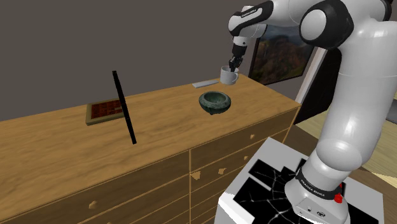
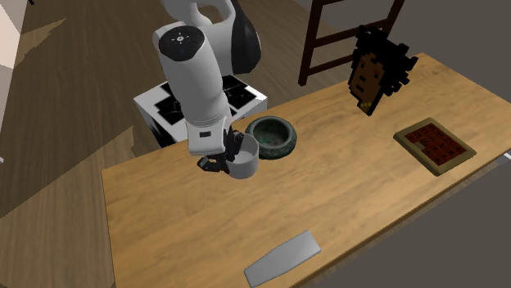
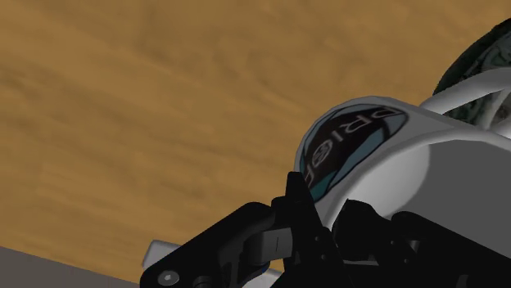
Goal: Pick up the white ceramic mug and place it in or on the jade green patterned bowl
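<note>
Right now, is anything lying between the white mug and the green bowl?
No. In the shoulder view the stretch between the white mug in the gripper and the green bowl is bare wooden top.

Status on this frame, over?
Gripper shut on white mug. Mug beside green bowl, not yet over it. Nothing between them.

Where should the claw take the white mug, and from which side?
On the rim wall, coming from above. The mug is upright with its mouth open upward, so one finger can go inside the wall and one outside. The claw appears to hold it that way now, near the green bowl.
</note>
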Tool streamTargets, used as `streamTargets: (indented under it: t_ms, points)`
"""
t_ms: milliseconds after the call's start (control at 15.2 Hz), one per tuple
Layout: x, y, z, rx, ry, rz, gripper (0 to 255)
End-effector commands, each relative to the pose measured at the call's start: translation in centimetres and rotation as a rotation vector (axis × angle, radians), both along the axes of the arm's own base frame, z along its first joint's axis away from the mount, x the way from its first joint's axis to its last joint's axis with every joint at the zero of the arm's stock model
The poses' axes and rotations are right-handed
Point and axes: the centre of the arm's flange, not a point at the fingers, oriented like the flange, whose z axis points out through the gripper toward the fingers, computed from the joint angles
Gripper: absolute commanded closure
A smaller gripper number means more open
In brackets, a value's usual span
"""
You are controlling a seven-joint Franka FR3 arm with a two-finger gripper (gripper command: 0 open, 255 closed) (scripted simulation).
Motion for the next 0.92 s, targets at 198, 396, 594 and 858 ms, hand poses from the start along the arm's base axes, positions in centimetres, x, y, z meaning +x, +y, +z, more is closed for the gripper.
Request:
streamTargets:
  t_ms: [198, 396, 594, 858]
  points:
    - [0.0, 0.0, 2.7, 0.0, 0.0, 0.0, 255]
    - [0.0, 0.0, 4.3, 0.0, 0.0, 0.0, 255]
    - [-0.8, 2.5, 4.7, 0.0, 0.0, 0.0, 255]
    - [-2.2, 7.6, 5.0, 0.0, 0.0, 0.0, 255]
